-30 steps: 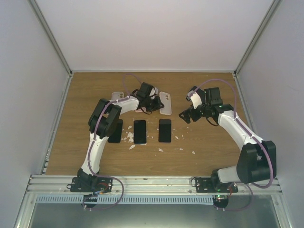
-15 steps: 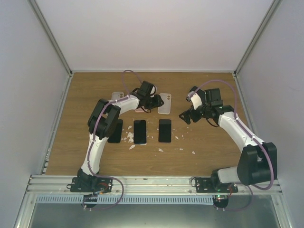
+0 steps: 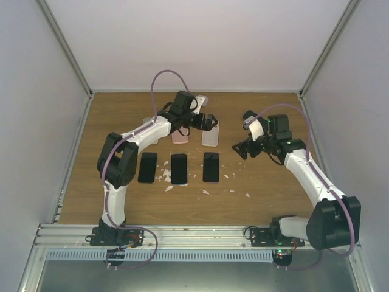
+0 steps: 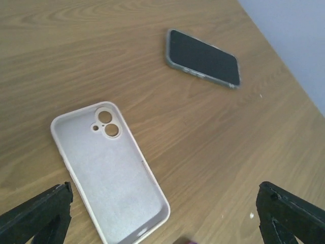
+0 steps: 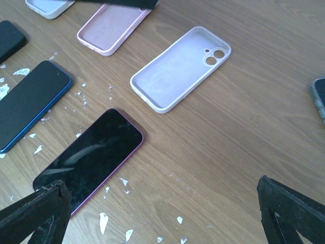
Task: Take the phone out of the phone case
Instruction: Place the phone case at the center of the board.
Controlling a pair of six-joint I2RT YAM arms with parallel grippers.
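Observation:
A dark-screened phone in a grey phone case [image 4: 203, 57] lies flat on the wood, ahead of my left gripper [image 4: 162, 218]; its edge also shows as the cased phone [image 5: 320, 99]. My left gripper [image 3: 205, 120] is open and empty, hanging over an empty white case [image 4: 109, 170] [image 3: 209, 134] [image 5: 182, 68]. My right gripper [image 5: 162, 216] [image 3: 240, 148] is open and empty above bare wood, right of a purple-edged phone [image 5: 89, 157]. In the top view I cannot make out the cased phone.
An empty pink case [image 5: 110, 28] [image 3: 180, 137] and another white case [image 5: 48, 6] lie at the back. Three bare phones sit in a row: black phone [image 3: 148, 167], blue phone [image 3: 179, 168] [image 5: 30, 104], purple phone [image 3: 211, 167]. White flecks [image 3: 165, 176] litter the wood.
My left gripper has gone from shut to open, and the left arm has risen straight up. The right arm has barely shifted.

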